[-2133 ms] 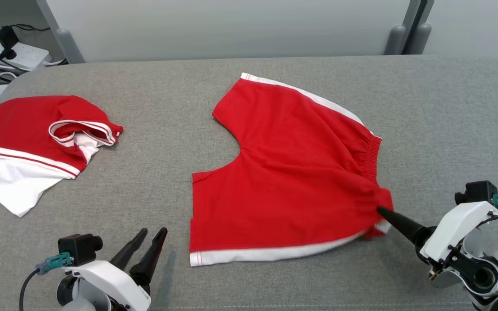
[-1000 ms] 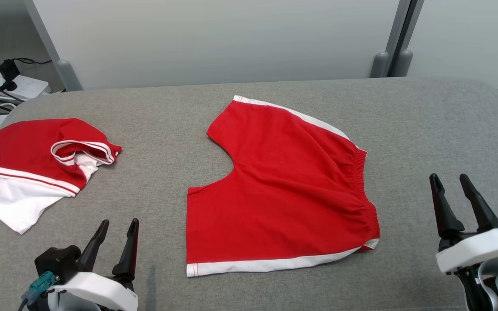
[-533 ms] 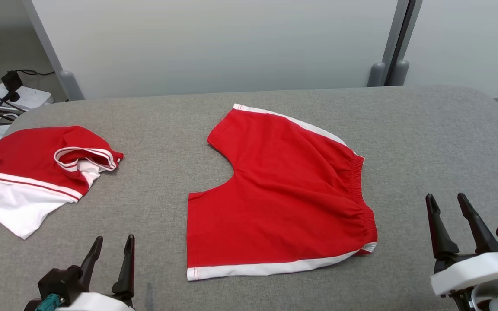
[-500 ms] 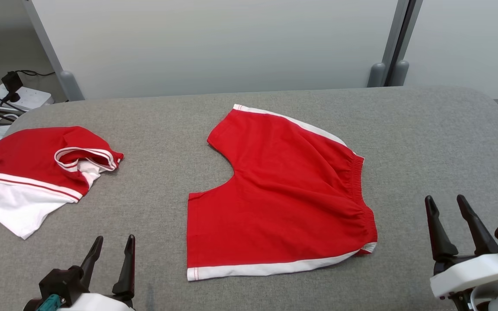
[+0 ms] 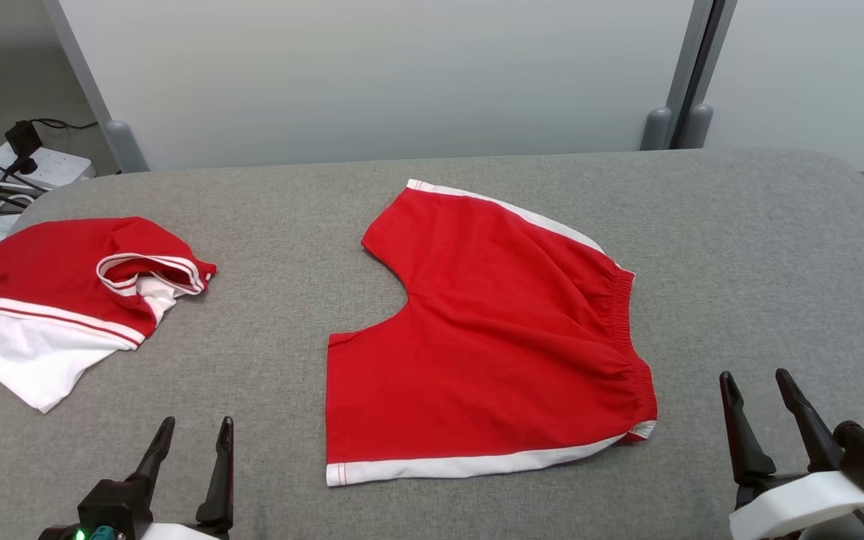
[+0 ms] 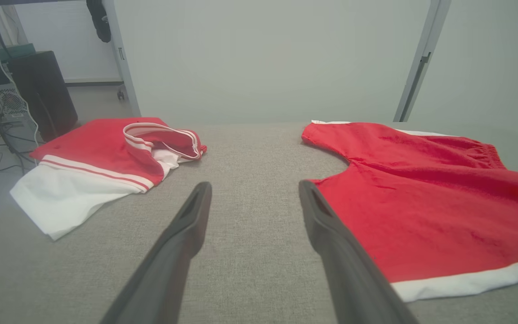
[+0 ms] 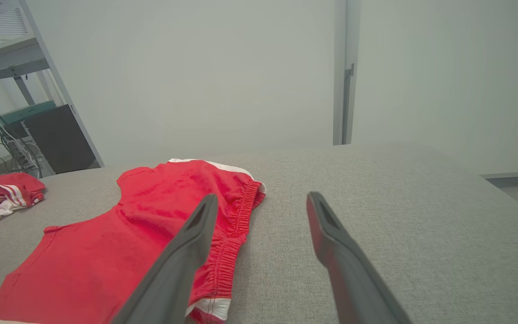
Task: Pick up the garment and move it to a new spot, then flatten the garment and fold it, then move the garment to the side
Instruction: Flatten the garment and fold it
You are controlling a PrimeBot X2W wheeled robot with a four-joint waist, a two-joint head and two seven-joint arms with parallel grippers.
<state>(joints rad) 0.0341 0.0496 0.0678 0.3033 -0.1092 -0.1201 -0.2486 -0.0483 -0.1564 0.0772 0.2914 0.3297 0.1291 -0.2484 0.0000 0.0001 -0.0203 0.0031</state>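
Observation:
The garment [image 5: 492, 337], red shorts with white side stripes and an elastic waistband, lies spread flat in the middle of the grey table [image 5: 762, 240]; it also appears in the left wrist view [image 6: 421, 198] and in the right wrist view [image 7: 151, 216]. My left gripper [image 5: 190, 427] stands open at the near left, apart from the shorts' left leg hem. My right gripper [image 5: 754, 379] stands open at the near right, just right of the waistband, touching nothing. In the left wrist view the open gripper [image 6: 254, 189] [image 7: 261, 198] has bare table between its fingers.
A second red-and-white garment [image 5: 79, 292] lies crumpled at the table's left edge, seen too in the left wrist view [image 6: 101, 166]. A power strip with cables [image 5: 4, 169] sits on the floor beyond it. Grey partition panels [image 5: 402, 75] stand behind the table.
My right gripper has let go of the waistband corner and drawn back to the near right, open. Both grippers have sunk lower in view, and the head camera has tilted up a little.

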